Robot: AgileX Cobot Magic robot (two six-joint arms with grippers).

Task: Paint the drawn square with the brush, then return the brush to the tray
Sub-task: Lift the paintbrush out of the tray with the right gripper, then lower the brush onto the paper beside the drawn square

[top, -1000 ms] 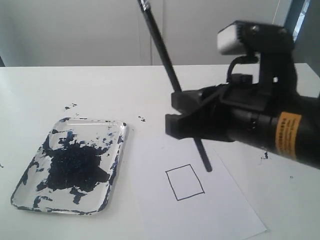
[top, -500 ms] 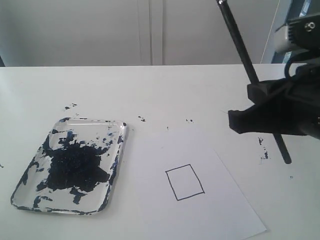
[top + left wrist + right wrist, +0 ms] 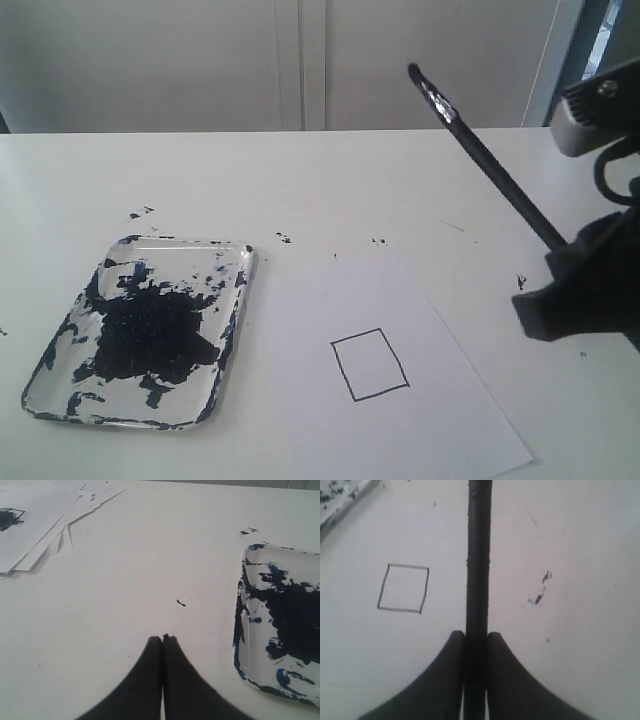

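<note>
**Surface:** white table (image 3: 200, 180), flecked with dark paint specks (image 3: 284, 238); pale panelled wall (image 3: 150, 60) behind.

**On it:** tray (image 3: 225, 262), blotched blue-black, left of a sheet of paper (image 3: 440, 420) bearing the drawn square (image 3: 369, 364), interior unpainted.

**Brush** (image 3: 490, 165): handle clamped in the right gripper (image 3: 476, 637), right of the paper, slanting up with its tip in the air, clear of square and tray.

**Left wrist view only:** left gripper (image 3: 162, 640), jaws pressed together on nothing, above bare table near the tray; fanned stack of papers (image 3: 45, 525), top sheet daubed dark.
</note>
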